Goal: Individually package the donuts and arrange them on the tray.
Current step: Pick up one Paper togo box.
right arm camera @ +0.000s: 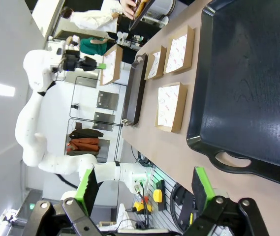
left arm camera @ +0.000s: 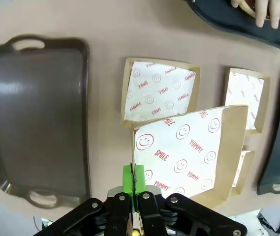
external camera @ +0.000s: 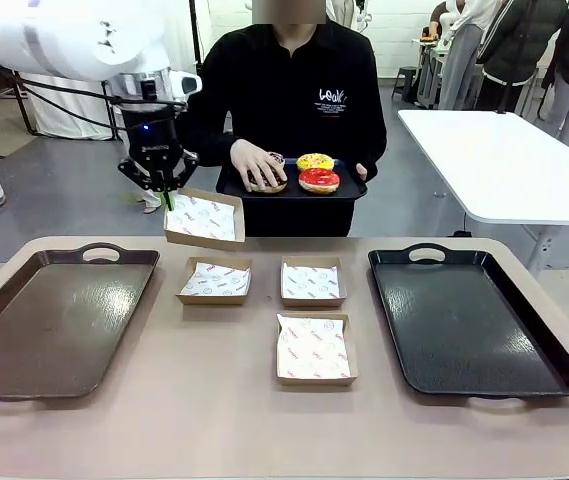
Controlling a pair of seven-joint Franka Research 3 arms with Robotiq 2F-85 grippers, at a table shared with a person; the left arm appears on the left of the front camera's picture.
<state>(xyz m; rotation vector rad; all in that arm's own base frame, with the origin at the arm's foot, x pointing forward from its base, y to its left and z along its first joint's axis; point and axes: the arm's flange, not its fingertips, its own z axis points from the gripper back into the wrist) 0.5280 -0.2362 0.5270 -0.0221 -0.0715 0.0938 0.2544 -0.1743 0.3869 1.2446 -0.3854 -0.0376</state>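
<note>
Left gripper (external camera: 167,193): is pinching the rim of the lifted box (external camera: 204,219) with its jaws pressed together. In the wrist view the green fingertips (left arm camera: 127,179) are meeting on the cardboard wall.
Lifted box: is hanging tilted in the air over the far edge of the table (external camera: 164,420), just in front of the person, with its printed paper lining facing up.
Right gripper (right arm camera: 144,189): is holding its fingers wide apart with nothing between them, near the handle end of the black tray (right arm camera: 248,83).
Donuts: are all sitting on the small tray (external camera: 352,189) that the person is holding at the far side.
Yellow donut (external camera: 315,160): is lying just behind the red donut (external camera: 319,180), touching it.
Brown donut (external camera: 267,186): is lying under the person's hand (external camera: 252,163).
Purple donut (external camera: 277,158): is peeking out behind that hand, mostly hidden.
Table boxes: the left box (external camera: 214,280) and the middle box (external camera: 312,282) are lying side by side, with the near box (external camera: 314,348) in front of the middle one. Each is open and paper-lined.
Brown tray (external camera: 54,320): is lying at the robot's left end of the table.
Black tray: is lying at the right end, well apart from the boxes.
</note>
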